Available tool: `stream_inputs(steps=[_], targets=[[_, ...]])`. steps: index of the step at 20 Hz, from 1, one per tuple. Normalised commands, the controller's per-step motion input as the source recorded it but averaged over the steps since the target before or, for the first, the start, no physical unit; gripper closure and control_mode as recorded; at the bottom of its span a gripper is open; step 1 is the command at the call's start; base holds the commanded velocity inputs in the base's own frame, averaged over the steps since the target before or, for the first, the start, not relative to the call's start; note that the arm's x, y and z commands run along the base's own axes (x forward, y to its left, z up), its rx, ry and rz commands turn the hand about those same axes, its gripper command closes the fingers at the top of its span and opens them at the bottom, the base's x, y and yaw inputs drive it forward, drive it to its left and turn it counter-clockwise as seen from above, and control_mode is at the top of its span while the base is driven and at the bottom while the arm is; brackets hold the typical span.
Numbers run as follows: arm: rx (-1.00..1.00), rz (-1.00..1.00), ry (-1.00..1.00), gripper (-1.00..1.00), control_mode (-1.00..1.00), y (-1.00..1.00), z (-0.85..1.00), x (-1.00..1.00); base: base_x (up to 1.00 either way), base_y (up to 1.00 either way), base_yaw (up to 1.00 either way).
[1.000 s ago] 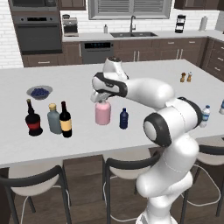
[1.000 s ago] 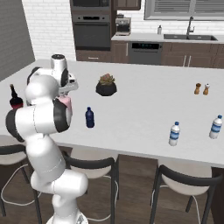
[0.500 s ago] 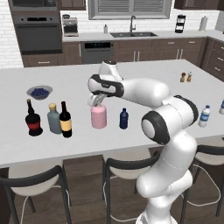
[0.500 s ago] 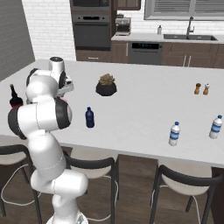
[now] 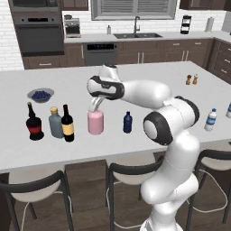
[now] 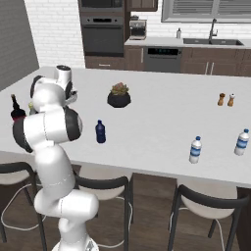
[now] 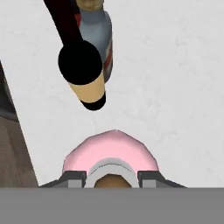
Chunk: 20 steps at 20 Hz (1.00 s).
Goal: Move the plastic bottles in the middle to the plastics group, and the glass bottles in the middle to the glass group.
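Note:
My gripper (image 5: 95,107) is shut on the tan-stoppered neck of the squat pink bottle (image 5: 95,123), which is upright low over the counter; I cannot tell if it touches. In the hand view the pink bottle (image 7: 109,151) sits between my gripper (image 7: 110,179) fingers. Left of it stand the dark wine bottle (image 5: 67,125) with a yellow label, the grey-blue bottle (image 5: 56,124) and the round black bottle (image 5: 34,124). The small dark-blue bottle (image 5: 128,122) stands right of the pink one. Two water bottles (image 6: 195,150) (image 6: 242,142) stand at the far right.
A bowl of blueberries (image 5: 40,94) sits behind the glass bottles. A potted plant (image 6: 119,96) is mid-counter and two small shakers (image 5: 191,80) stand far right. Stools line the counter's near edge (image 5: 90,158).
My gripper has carried the pink bottle leftward, closer to the wine bottle. The other bottles have stayed put.

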Motion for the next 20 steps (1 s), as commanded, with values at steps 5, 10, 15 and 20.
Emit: stream_inputs(steps=[5,10,15,20], targets=[[0.01,0.32,0.0,1.0,-1.0,0.33,-0.02,0.07,0.0,0.0,0.0],[0.0,0.25,0.0,1.0,-1.0,0.3,-0.07,0.11,0.0,0.0,0.0],[0.0,0.09,0.0,1.0,-1.0,0.03,0.0,0.07,0.0,0.0,0.0],[0.0,0.08,0.0,1.0,-1.0,0.03,-0.02,0.27,0.0,0.0,0.0]])
